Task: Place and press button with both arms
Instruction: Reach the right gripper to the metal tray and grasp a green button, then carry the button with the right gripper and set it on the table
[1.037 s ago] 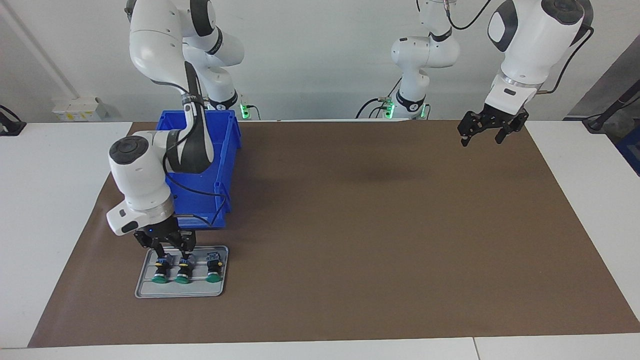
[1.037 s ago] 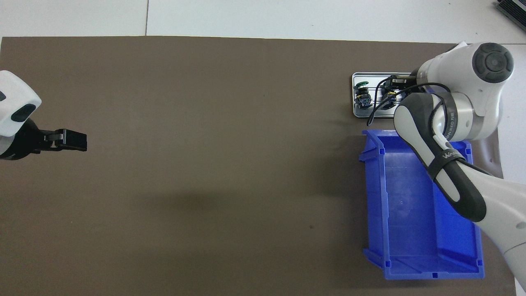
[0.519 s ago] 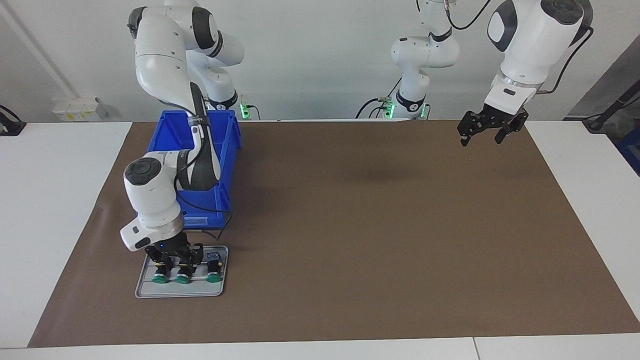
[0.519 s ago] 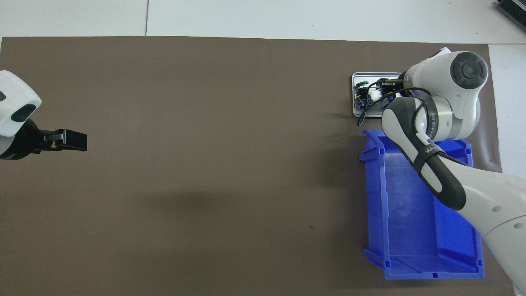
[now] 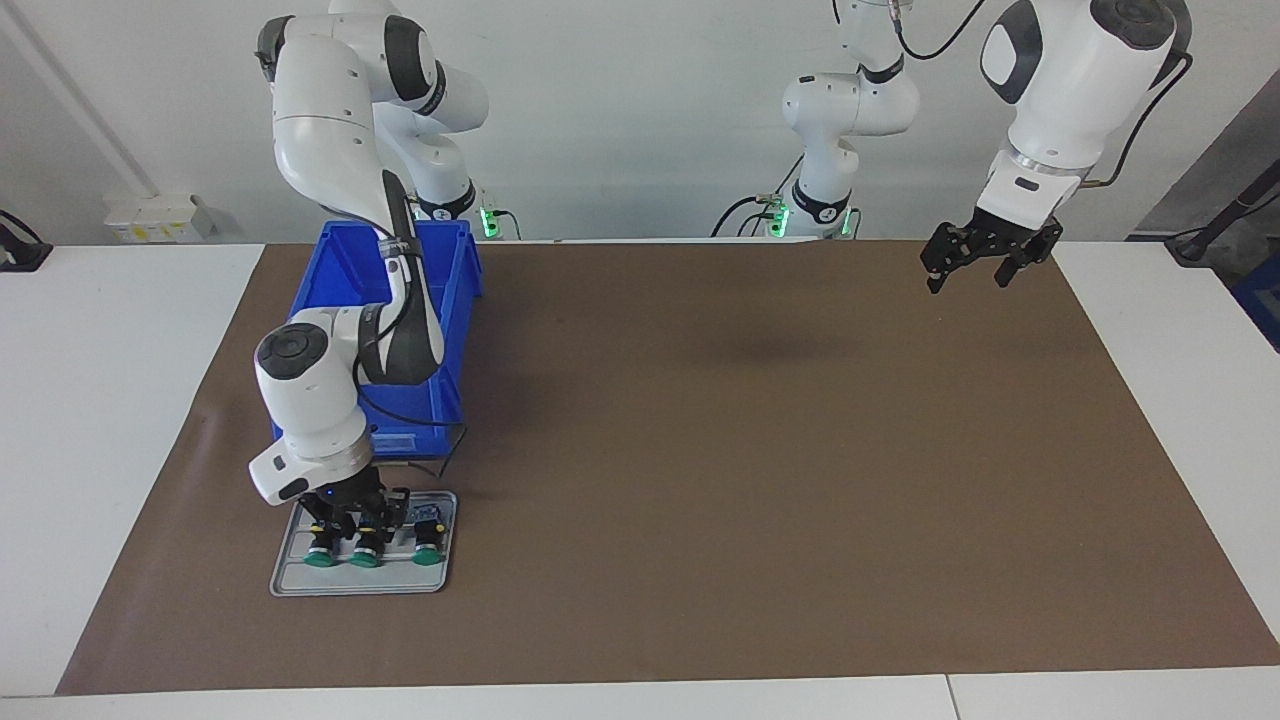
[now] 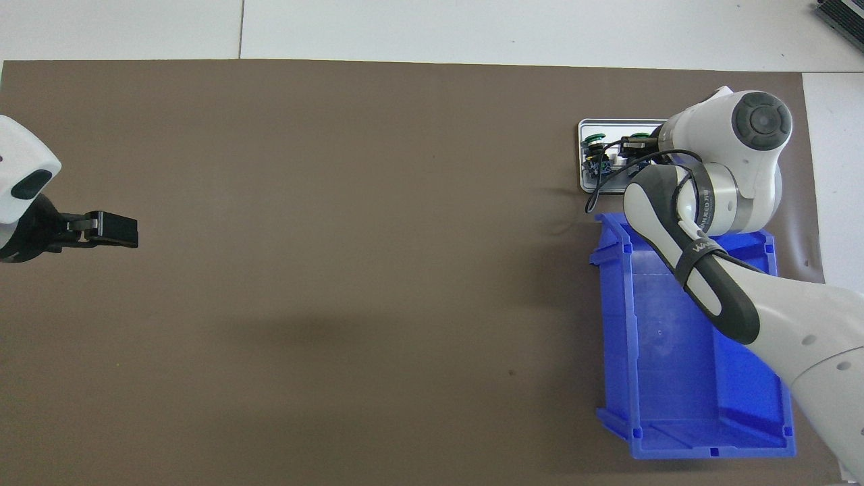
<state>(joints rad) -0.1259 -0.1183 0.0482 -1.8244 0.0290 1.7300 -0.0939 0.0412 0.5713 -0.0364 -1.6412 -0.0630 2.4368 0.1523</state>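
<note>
In the lower left of the facing view a small grey tray (image 5: 283,573) lies on the brown mat (image 5: 700,450) that covers the desk (image 5: 100,400). It carries three green-capped push-buttons on their sides, caps pointing away from the robots. The right claw (image 5: 357,517) is down among them, at the middle button (image 5: 364,548) – whether its fingers have clenched on that button or merely straddle it, I cannot tell. The other two buttons (image 5: 320,549) (image 5: 428,543) lie beside it, one at either end of the row. A blue bin (image 5: 455,300) stands just beside the tray, nearer the robots, partly hidden by the right arm. In the upper right the left claw (image 5: 968,270) hangs released over the mat's corner – that arm waits.
</note>
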